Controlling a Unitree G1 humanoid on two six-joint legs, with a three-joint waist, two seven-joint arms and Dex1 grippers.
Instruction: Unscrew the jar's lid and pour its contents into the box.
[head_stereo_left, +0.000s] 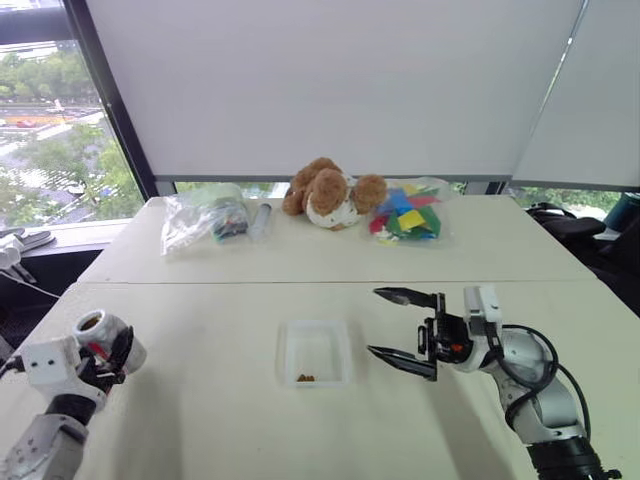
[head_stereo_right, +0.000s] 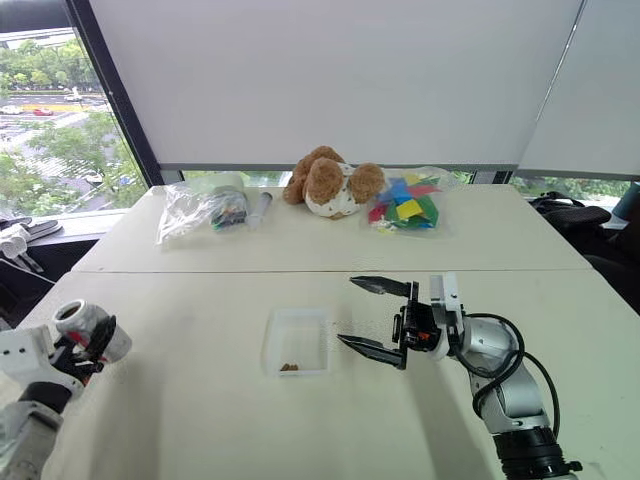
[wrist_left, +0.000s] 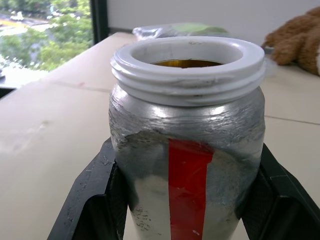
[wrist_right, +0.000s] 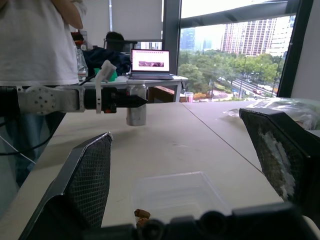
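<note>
Far left, off the table's front corner: left gripper (head_stereo_left: 112, 352) clamped around the jar (head_stereo_left: 100, 335), both fingers pressed to its silvery sides, mouth open and tipped slightly toward the camera, lid off. Threaded white rim bare in the left wrist view, dark inside; whether any contents remain in there, cannot tell. Best set upright on the table at the left and let go. Centre of the table (head_stereo_left: 200, 300): the box (head_stereo_left: 314, 351), lying flat, a few brown bits (head_stereo_left: 305, 378) already resting against its near wall. Just right of the box: right gripper (head_stereo_left: 404, 329), spread wide and holding nothing, pointing across at the tray. Better kept clear of the rim to avoid nudging it. Lid's place: cannot tell.
</note>
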